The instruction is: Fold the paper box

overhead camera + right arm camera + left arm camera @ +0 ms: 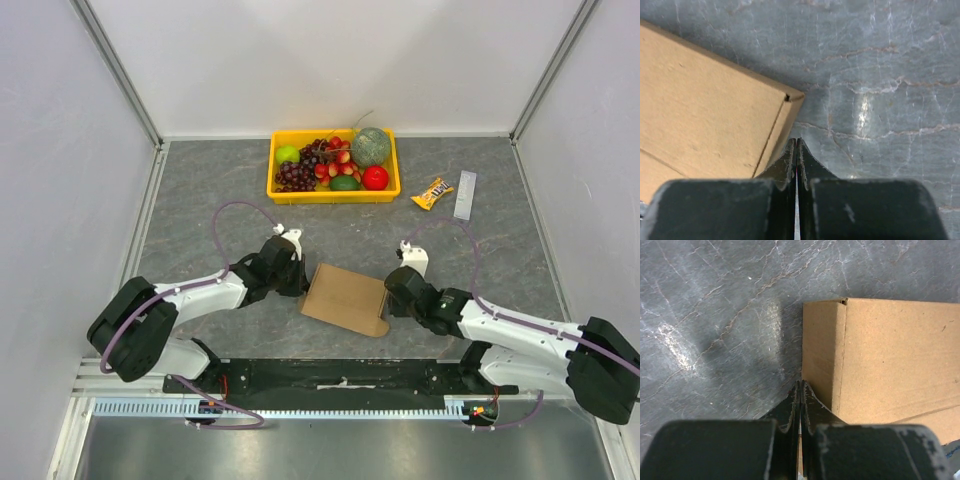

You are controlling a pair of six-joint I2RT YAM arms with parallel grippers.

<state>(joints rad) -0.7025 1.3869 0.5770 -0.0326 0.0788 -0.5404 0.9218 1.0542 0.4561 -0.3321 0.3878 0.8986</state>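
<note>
Paper box point(345, 298) mostly folded up on the grey table point(200, 190), between the two arms, well apart from the yellow tray point(333, 195). Left gripper point(800, 385) fully closed, tips at the box's left edge. Right gripper point(796, 142) likewise closed, just beside the right edge. Cardboard not pinched by either one.

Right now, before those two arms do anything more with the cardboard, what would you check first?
1. Is the left gripper shut? ok, its tips meet at the edge of the paper box.
2. Is the right gripper shut? ok, its tips are at the box's opposite corner.
3. Is cardboard really pinched by either one? no, it is beside the closed tips.
4. Is the box folded up? mostly, but a front flap still sticks out.
5. Are the yellow tray and the snack packet out of the way? ok, both sit well behind the box.
</note>
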